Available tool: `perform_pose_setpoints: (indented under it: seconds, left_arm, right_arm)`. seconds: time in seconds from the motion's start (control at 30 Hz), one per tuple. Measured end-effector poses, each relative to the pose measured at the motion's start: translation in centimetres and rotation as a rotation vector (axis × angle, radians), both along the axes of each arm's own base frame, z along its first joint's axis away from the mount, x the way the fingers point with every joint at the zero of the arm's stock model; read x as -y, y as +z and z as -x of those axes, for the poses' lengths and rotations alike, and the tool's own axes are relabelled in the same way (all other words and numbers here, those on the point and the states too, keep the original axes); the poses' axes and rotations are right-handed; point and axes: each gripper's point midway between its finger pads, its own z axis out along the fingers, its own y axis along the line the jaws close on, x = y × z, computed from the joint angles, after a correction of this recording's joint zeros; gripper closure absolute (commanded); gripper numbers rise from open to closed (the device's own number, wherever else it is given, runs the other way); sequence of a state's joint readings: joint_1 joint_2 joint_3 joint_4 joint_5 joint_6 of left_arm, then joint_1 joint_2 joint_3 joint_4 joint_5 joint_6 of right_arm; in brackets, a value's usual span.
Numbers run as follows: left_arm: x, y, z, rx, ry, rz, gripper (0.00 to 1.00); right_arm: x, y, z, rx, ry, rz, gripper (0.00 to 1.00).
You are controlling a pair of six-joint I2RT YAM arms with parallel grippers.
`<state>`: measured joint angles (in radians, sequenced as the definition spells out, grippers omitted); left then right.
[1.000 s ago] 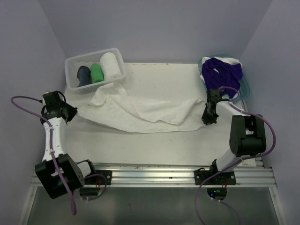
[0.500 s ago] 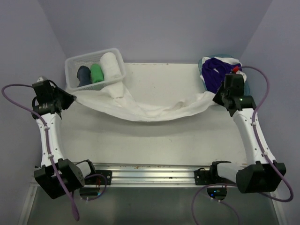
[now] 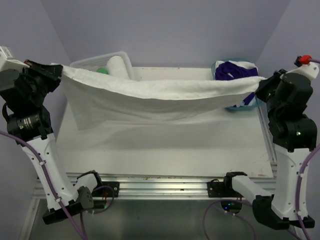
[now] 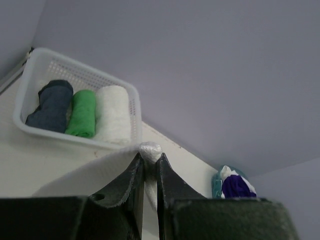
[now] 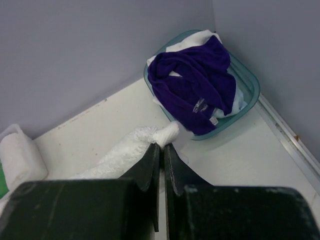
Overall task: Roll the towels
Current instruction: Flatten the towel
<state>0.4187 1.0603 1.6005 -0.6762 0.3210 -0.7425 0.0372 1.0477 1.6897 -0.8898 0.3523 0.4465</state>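
Progress: roughly mid-task by my read; some towels are rolled, one is in hand, more are waiting.
Left gripper (image 4: 150,159): jaws nearly closed, pinching one corner of the white towel (image 3: 160,92); the bunched tip sticks out past the fingertips.
Right gripper (image 5: 161,148): jaws clamped tight on the opposite corner of the same towel.
Held towel position: stretched between the two raised arms, above the table (image 3: 165,150), sagging in the middle. The left side hangs lower. Can't tell whether the bottom edge touches the surface.
Held towel state: unrolled and not yet laid flat.
Done: three rolls side by side in the basket (image 4: 134,107) at the far left: navy roll (image 4: 50,105), green roll (image 4: 82,112), white roll (image 4: 114,112).
Left to do, in order: lay the held towel down and roll it, then deal with the contents of the tub (image 5: 251,76) at the far right.
Tub contents: purple towel (image 5: 195,85) in a loose heap, with white fabric (image 5: 201,36) showing under it.
Count, rolled: 3.
Count, in hand: 1.
Count, unrolled in tub: 1 purple plus at least 1 white; can't tell if there's more underneath.
Count, towels overall: at least 6.
Count, containers: 2 (one basket, one tub).
Count, grippers: 2, both busy on the same towel.
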Motion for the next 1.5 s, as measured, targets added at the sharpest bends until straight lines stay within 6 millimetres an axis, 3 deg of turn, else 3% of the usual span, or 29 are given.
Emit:
perform_pose_setpoints:
  seconds: [0.13,0.23,0.4,0.63,0.73,0.83,0.93,1.0,1.07,1.17,1.23,1.3,1.37,1.5]
  left_arm:
    - [0.9,6.1,3.2,0.140,0.027,-0.069,1.00]
    - [1.4,9.3,5.7,0.212,0.065,-0.111,1.00]
    - [1.7,12.5,10.3,0.293,0.155,-0.180,1.00]
    - [2.7,14.0,15.8,0.363,0.205,-0.206,1.00]
    - [2.8,13.7,17.8,0.379,0.213,-0.195,1.00]
    - [2.4,12.9,18.9,0.383,0.239,-0.187,1.00]
    - [1.6,9.4,17.4,0.305,0.258,-0.184,1.00]
    - [1.1,5.7,14.6,0.210,0.253,-0.182,1.00]
    - [0.4,0.0,10.7,0.061,0.241,-0.174,1.00]
    - [-0.5,-10.0,4.8,-0.209,0.209,-0.155,1.00]
    - [-0.8,-16.3,1.9,-0.379,0.187,-0.138,1.00]
    - [-1.1,-21.3,-0.2,-0.521,0.170,-0.122,1.00]
    - [-1.3,-25.1,-1.9,-0.636,0.153,-0.109,1.00]
    - [-1.6,-29.8,-4.7,-0.743,0.132,-0.089,1.00]
  right_arm:
    - [0.9,3.3,4.7,0.090,-0.038,0.020,1.00]
    - [1.7,5.1,7.9,0.148,-0.072,0.036,1.00]
    - [3.0,7.4,14.3,0.248,-0.130,0.058,1.00]
    - [4.1,8.3,20.1,0.322,-0.162,0.059,1.00]
    - [4.2,7.7,20.7,0.314,-0.165,0.059,1.00]
    - [4.1,5.5,19.5,0.245,-0.160,0.070,1.00]
    - [3.8,1.6,16.5,0.116,-0.148,0.087,1.00]
    - [3.3,-2.2,13.6,0.005,-0.134,0.095,1.00]
    - [2.8,-6.6,10.6,-0.120,-0.117,0.097,1.00]
    - [1.9,-13.3,6.1,-0.306,-0.092,0.093,1.00]
    - [1.4,-16.9,3.3,-0.400,-0.083,0.087,1.00]
    - [0.8,-20.4,-0.1,-0.488,-0.079,0.081,1.00]
    - [0.4,-24.0,-3.1,-0.571,-0.078,0.077,1.00]
    - [0.1,-28.5,-6.7,-0.655,-0.087,0.075,1.00]
